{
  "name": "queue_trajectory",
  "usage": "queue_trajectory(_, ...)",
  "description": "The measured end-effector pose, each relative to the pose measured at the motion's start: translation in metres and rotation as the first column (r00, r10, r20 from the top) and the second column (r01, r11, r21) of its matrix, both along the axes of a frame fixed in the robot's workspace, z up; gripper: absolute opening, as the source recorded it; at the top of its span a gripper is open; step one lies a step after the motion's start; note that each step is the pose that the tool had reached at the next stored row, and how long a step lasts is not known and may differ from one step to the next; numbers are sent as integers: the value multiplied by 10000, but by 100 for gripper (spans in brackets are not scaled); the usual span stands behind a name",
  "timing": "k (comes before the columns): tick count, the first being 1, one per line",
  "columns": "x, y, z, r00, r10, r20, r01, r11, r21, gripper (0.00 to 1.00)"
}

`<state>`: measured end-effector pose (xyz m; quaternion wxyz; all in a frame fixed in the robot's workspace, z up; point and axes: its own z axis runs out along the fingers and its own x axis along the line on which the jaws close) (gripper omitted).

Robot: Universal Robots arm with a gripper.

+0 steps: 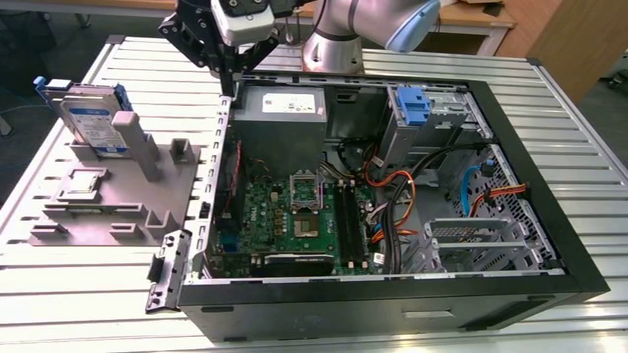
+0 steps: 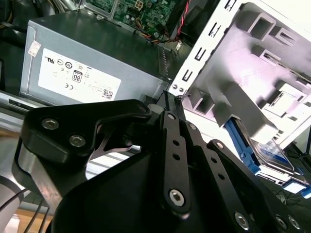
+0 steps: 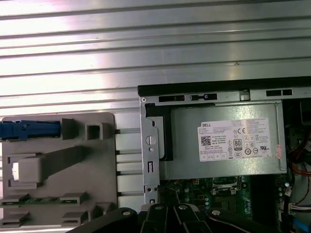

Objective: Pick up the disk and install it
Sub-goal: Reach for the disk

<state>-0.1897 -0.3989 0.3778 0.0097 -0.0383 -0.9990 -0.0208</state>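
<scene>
Ribbed metal bench [image 1: 88,294] | blue-railed silver-grey disk [image 1: 93,118] on end in grey plastic stand [image 1: 128,213], long axis upright | my claw [image 1: 232,87] closed, empty, over black computer case [image 1: 549,220] rim

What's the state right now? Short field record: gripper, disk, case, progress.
gripper: black two-finger gripper, shut, empty, near the grey metal power supply box at the case's corner
disk: silver-grey rectangular hard drive with blue plastic rails, upright in the grey plastic fixture, untouched
case: black open computer case on the ribbed metal table
progress: disk not yet picked up
</scene>
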Motion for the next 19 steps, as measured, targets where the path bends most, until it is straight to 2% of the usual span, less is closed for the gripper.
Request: queue_trajectory(19,-33,0,-27,9999,0,-111,0,10000,0,10)
